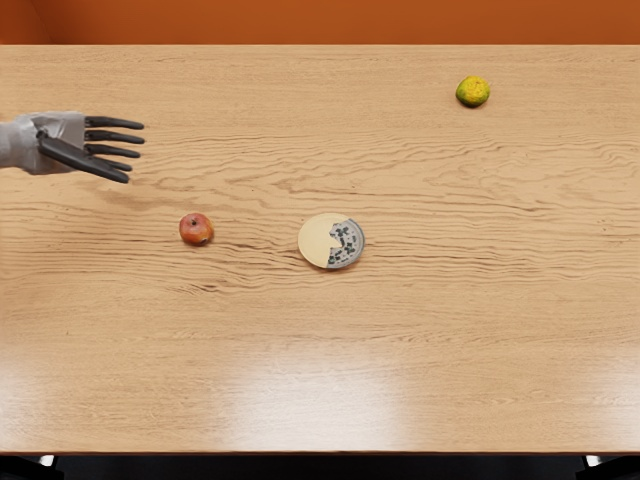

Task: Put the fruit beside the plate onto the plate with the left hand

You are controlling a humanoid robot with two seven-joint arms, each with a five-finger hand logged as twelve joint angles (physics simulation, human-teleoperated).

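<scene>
Wooden table (320, 380): light grain, spanning the whole view. Left hand (85, 145): entered from the left edge at the far left, dark fingers (115, 123) stretched out and apart, holding nothing, above the tabletop. Red apple (196, 229): lay on the table left of the plate, near it but apart. Small round plate (331, 241): cream with a grey speckled patch, centre. Yellow-green fruit (473, 91): far right, well apart from the plate.

A yellow-green citrus fruit (473, 91) sits near the far right corner of the wooden table (450, 350), with an orange wall (320, 20) behind the far edge.
</scene>
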